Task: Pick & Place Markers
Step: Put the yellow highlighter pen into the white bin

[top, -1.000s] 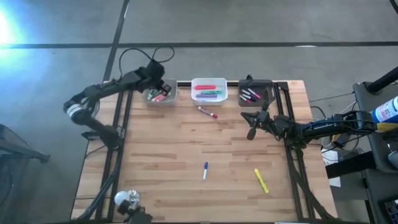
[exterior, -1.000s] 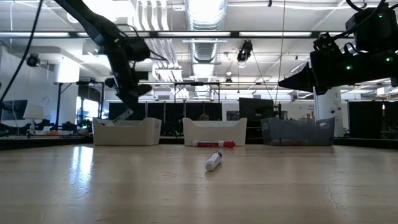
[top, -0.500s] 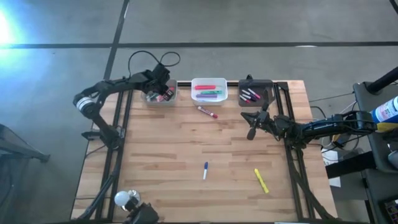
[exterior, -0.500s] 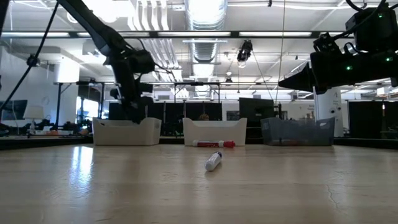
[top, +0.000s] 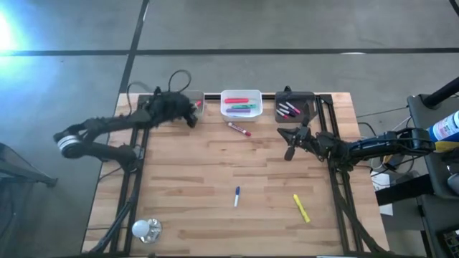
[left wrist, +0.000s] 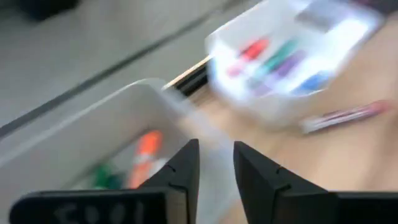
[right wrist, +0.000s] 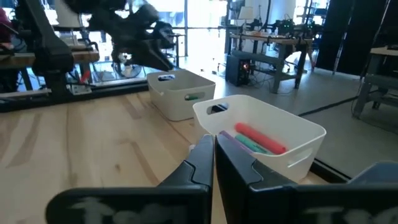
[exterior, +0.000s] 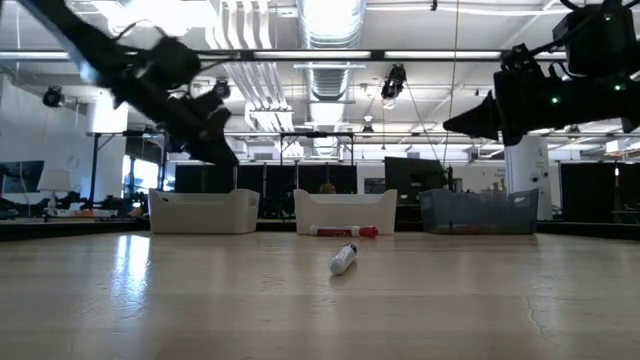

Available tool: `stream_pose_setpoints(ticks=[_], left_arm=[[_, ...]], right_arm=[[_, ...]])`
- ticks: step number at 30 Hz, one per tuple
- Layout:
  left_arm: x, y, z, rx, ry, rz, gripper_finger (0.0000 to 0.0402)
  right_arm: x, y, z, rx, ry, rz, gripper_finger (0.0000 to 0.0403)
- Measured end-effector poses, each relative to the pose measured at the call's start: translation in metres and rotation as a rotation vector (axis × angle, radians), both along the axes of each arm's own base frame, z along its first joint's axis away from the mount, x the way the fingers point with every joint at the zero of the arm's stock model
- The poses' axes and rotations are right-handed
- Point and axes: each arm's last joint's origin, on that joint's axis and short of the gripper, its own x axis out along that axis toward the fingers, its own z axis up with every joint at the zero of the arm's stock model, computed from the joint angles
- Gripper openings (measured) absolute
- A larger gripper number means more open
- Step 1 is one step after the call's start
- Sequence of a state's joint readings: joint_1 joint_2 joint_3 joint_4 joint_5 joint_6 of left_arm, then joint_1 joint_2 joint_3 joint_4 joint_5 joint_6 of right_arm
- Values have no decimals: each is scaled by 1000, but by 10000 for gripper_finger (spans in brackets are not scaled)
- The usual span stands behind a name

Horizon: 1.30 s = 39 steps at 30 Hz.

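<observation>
A: Where do the slim capped markers stand?

B: Most are already sorted. Several lie in the white rectangular bin [top: 241,104]; others fill the black bin [top: 295,107] to its right and the clear bin [left wrist: 93,143] to its left. Three are left on the pale wooden tabletop [top: 186,186]: a red-and-white marker [top: 239,129] just in front of the white bin, a blue-and-white marker [top: 237,196] well in front of it, and a yellow marker [top: 301,208] farther right.

A: And the arms?

B: The left end effector [top: 188,115] hangs by the clear bin's front corner, fingers slightly parted, grasping nothing. The right end effector [top: 290,140] waits in front of the black bin, clenched and empty.

A: Anything unclear?

B: The left arm hides most of the clear bin from above, and its wrist view is smeared, so counting that bin's markers isn't possible.
</observation>
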<state>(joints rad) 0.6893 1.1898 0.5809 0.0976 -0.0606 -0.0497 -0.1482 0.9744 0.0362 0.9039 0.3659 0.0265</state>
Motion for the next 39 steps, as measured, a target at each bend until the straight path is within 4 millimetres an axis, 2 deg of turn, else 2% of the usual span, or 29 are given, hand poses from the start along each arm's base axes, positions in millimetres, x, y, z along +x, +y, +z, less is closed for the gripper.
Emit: stream_pose_setpoints(ticks=[4,8,13,17,21,26,32,39], left_arm=[[-6,-34,-20,21,-265,-133,61],[-9,-67,-35,51,-436,-255,35],[-9,-101,-46,77,-503,-317,11],[-5,-117,-47,110,-491,-337,2],[0,-125,-45,119,-496,-377,0],[6,-129,-46,93,-500,-395,0],[10,-131,-50,86,-513,-403,0],[14,-130,-60,77,-477,-403,0]], right_arm=[[9,-1,8,28,32,-1,13],[25,-3,20,106,191,-3,13],[37,2,42,243,445,-13,13],[44,15,58,333,521,0,13],[53,33,64,431,581,14,13],[61,62,63,633,700,1,13],[64,101,45,868,858,-29,20],[57,136,25,1147,984,-122,71]])
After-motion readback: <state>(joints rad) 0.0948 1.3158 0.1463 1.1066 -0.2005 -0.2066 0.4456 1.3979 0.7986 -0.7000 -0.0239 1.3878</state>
